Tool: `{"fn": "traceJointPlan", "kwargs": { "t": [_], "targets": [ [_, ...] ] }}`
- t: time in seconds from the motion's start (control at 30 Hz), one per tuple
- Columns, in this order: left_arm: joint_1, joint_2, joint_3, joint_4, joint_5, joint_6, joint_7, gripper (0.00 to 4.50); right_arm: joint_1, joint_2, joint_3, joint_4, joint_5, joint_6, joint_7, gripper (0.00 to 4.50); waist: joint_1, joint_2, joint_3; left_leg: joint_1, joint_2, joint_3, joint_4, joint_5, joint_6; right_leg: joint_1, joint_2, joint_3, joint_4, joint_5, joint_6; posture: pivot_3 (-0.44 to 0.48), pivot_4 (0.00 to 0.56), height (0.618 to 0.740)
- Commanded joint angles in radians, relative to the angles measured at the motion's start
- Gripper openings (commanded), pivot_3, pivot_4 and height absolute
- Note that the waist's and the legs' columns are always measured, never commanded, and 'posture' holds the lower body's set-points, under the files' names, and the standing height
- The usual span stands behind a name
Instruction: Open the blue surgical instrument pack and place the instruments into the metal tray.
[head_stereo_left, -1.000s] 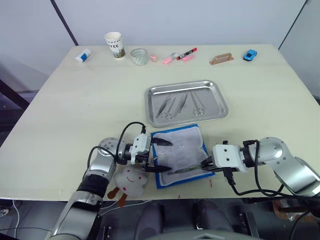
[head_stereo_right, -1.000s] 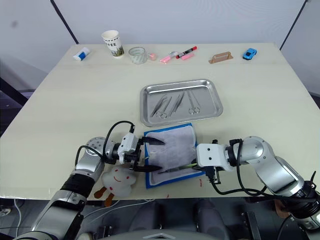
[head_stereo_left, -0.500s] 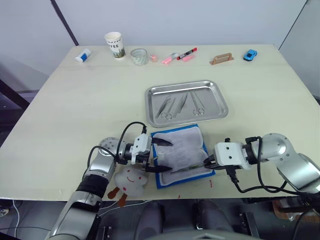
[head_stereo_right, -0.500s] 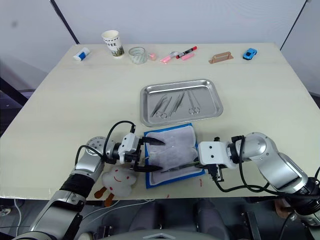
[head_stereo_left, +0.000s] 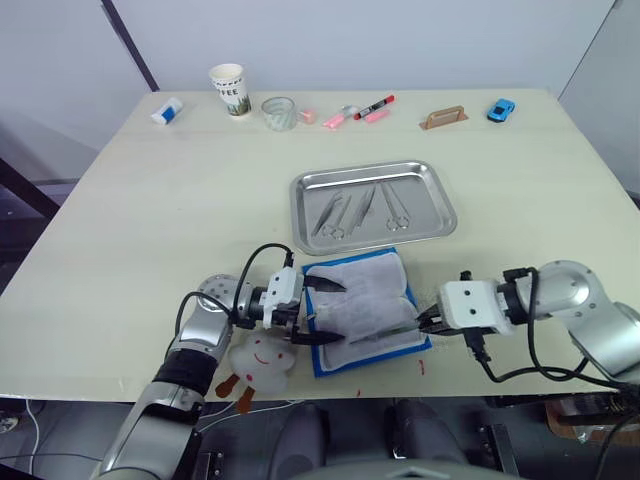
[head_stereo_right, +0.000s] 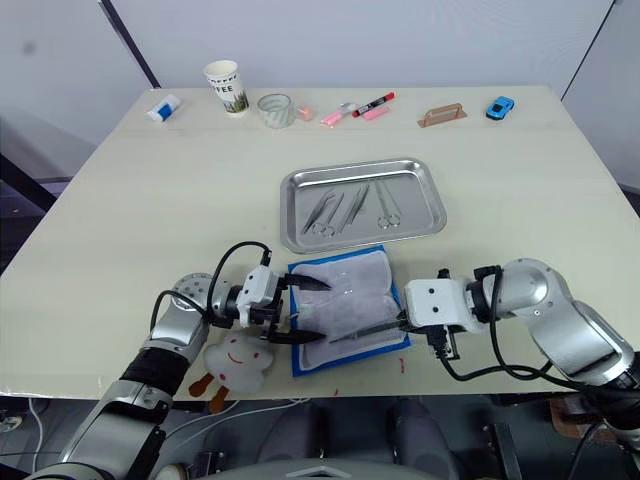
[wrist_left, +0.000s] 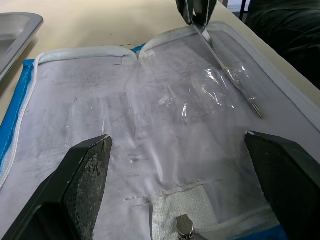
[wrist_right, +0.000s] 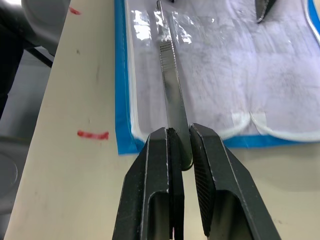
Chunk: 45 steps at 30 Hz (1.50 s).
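Observation:
The blue surgical instrument pack (head_stereo_left: 360, 300) lies open near the table's front edge, its pale lining up. My left gripper (head_stereo_left: 335, 313) is open at the pack's left edge, its fingers (wrist_left: 85, 175) spread wide over the lining. At the pack's right edge my right gripper (head_stereo_left: 425, 322) is shut on a slim silver instrument (wrist_right: 170, 85). That instrument reaches across the lining, its far end under clear film (wrist_left: 215, 90). Behind the pack sits the metal tray (head_stereo_left: 445, 200) with several instruments (head_stereo_left: 335, 215) lying in it.
A white plush toy (head_stereo_left: 262, 362) lies at the front edge beside my left arm. Along the far edge stand a paper cup (head_stereo_left: 228, 90), a glass (head_stereo_left: 278, 112), markers (head_stereo_left: 365, 110), a white tube (head_stereo_left: 166, 111), a brown block (head_stereo_left: 443, 118) and a blue toy car (head_stereo_left: 500, 109).
My right gripper has drawn back to the right, pulling the silver instrument partway out across the pack. The left gripper has stayed where it was.

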Motion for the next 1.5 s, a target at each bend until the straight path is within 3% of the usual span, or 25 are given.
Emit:
{"fn": "traceJointPlan", "kwargs": {
  "t": [0.03, 0.87, 0.97, 1.33, 1.5],
  "targets": [
    [0.037, -0.006, -0.046, 0.051, 0.057, 0.015, 0.007, 4.5, 0.017, -0.016, -0.077, -0.009, 0.036, -0.037, 0.003, 0.17, 0.0, 0.0, 0.0, 0.0, 0.0, 0.0, 0.0, 0.0, 0.0, 0.0, 0.0, 0.0, 0.0, 0.0, 0.0, 0.0, 0.15, 0.725],
    [0.032, -0.009, -0.042, 0.062, 0.055, 0.006, 0.003, 4.5, 0.204, -0.114, -0.349, 0.171, 0.128, -0.197, 0.046, 0.17, 0.001, 0.002, -0.001, 0.0, -0.001, 0.0, 0.0, 0.0, 0.0, 0.001, -0.001, 0.001, 0.0, 0.0, 0.001, 0.0, 0.15, 0.725],
    [0.032, -0.009, -0.038, 0.062, 0.05, 0.004, 0.0, 4.5, 0.187, -0.082, -0.377, 0.186, 0.165, -0.134, 0.003, 0.17, 0.0, 0.002, -0.001, 0.0, -0.001, 0.0, 0.0, 0.0, 0.0, 0.001, -0.001, 0.001, 0.0, 0.0, 0.001, 0.0, 0.15, 0.725],
    [0.039, -0.008, -0.018, 0.045, 0.028, 0.007, -0.005, 4.5, -0.136, 0.235, -0.357, 0.283, 0.209, 0.324, -0.411, 0.17, -0.001, 0.005, -0.001, -0.001, -0.002, -0.001, 0.0, 0.0, 0.0, 0.001, 0.0, 0.002, 0.0, 0.002, -0.002, 0.0, 0.15, 0.725],
    [0.044, -0.01, -0.013, 0.039, 0.026, 0.007, 0.001, 4.5, -0.252, 0.337, -0.319, 0.41, 0.153, 0.421, -0.556, 0.17, -0.003, 0.005, -0.001, 0.0, -0.002, -0.001, 0.0, 0.0, 0.0, 0.001, 0.0, 0.003, 0.001, 0.002, -0.002, 0.0, 0.15, 0.725]
  ]
}}
